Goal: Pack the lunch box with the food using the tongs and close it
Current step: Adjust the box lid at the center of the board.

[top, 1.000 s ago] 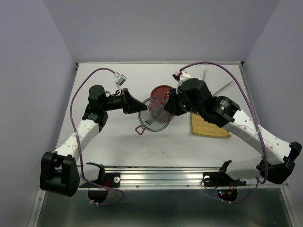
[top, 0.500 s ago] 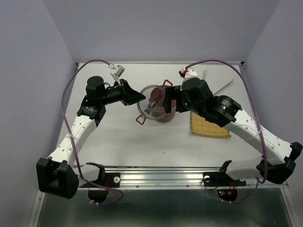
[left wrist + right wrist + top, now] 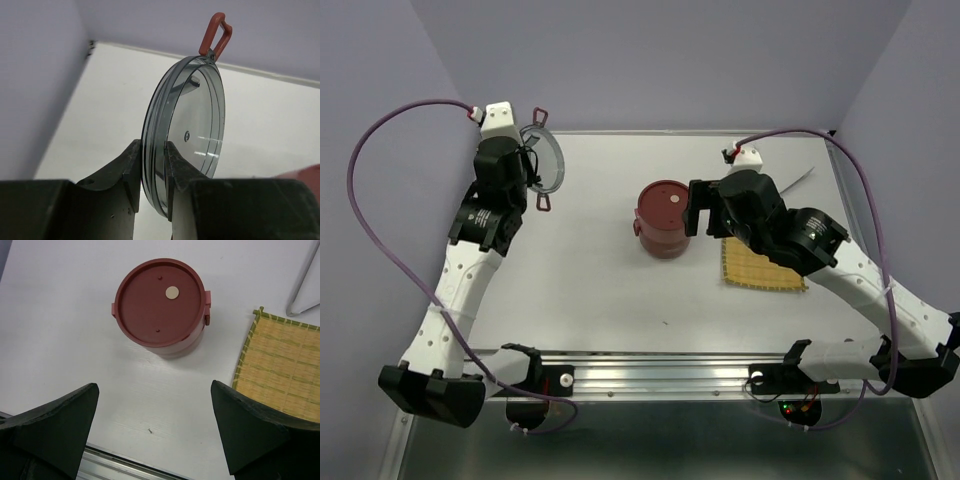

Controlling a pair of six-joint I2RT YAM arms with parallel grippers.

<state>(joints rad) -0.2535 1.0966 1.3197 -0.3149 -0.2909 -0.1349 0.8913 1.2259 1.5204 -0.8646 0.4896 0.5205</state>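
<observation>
Lunch box (image 3: 663, 222) stands upright at the middle of the table (image 3: 580, 285), its red lid (image 3: 159, 302) seated flat on top; no food shows anywhere, so I judge it already packed inside. The left gripper (image 3: 152, 161) is up at the far left corner, well apart from the box, pinching the rim of a clear cover (image 3: 192, 127) between pressed fingers; the cover stands on edge, nearly upright, one red loop (image 3: 216, 34) at its top. From that hand the box lies to the right and nearer the bases; if the cover belongs over the box, it must travel that way and tip flat, loops lined up with the box's small side handles. The right gripper (image 3: 154, 387) is the nearer one, just beside the box on its right, fingers spread wide and holding nothing; its own camera looks down on the lid. The tongs (image 3: 306, 282) lie beyond the yellow mat (image 3: 280, 382), far right, untouched.
</observation>
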